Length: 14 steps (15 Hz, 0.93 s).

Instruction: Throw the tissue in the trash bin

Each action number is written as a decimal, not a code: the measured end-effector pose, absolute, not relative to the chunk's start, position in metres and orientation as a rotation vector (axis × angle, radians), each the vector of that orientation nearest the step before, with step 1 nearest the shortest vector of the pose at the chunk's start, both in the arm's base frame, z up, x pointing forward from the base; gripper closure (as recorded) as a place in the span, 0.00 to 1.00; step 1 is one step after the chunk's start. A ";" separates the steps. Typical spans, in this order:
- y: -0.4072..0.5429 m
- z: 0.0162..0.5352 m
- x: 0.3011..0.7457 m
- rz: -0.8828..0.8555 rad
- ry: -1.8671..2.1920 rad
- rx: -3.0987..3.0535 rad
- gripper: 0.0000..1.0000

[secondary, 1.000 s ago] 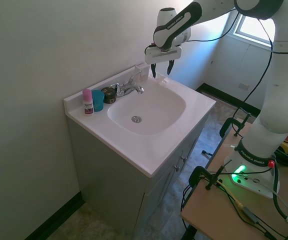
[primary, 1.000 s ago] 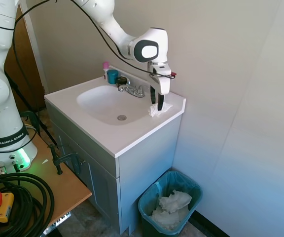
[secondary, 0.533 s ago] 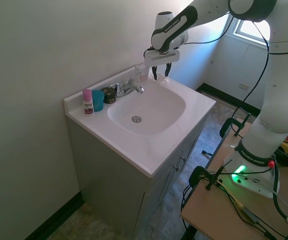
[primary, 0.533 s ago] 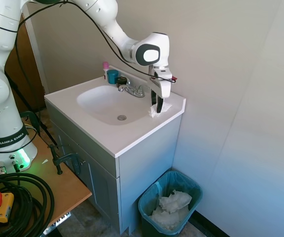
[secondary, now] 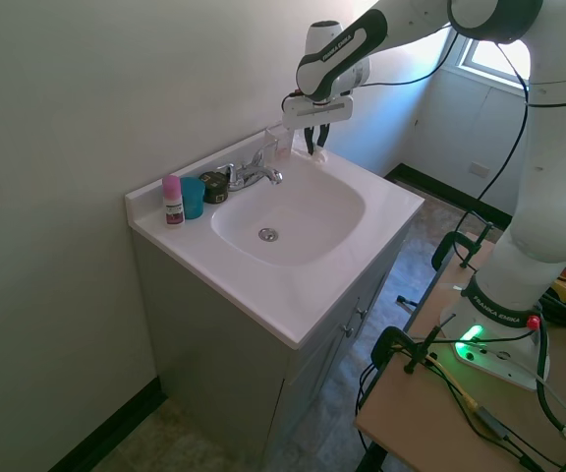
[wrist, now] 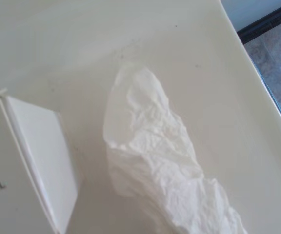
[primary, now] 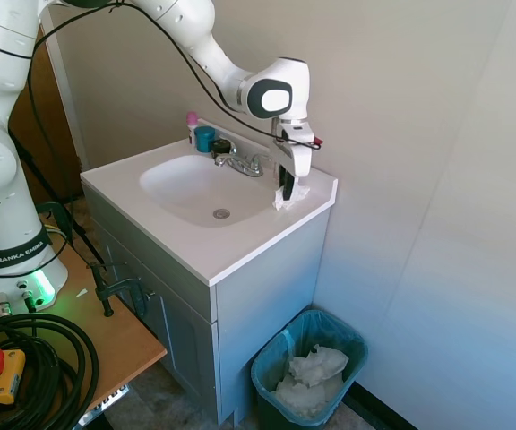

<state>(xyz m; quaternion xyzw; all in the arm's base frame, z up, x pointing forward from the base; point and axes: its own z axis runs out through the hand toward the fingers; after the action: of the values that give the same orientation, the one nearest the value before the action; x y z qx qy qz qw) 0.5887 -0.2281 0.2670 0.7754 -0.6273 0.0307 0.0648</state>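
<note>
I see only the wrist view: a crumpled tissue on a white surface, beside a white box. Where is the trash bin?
Observer: The trash bin stands on the floor beside the sink cabinet, below the corner where the tissue lies.
Operator: Is the bin empty?
Observer: No, crumpled white paper already lies in it.
Operator: And where is the gripper?
Observer: The gripper is down at the tissue, on the corner of the counter.
</note>
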 end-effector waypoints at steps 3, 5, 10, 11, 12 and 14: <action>-0.238 0.277 0.592 0.128 -1.934 2.335 1.00; -0.256 0.295 0.595 0.180 -2.007 2.320 1.00; -0.325 0.350 0.573 0.302 -2.213 2.209 1.00; -0.345 0.349 0.561 0.297 -2.254 2.168 1.00; -0.364 0.343 0.549 0.281 -2.283 2.132 1.00; -0.395 0.318 0.527 0.223 -2.311 2.097 1.00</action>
<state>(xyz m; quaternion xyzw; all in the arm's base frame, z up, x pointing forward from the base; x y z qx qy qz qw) 0.5272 -0.3950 0.3180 0.6703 -0.7387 0.0713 0.0066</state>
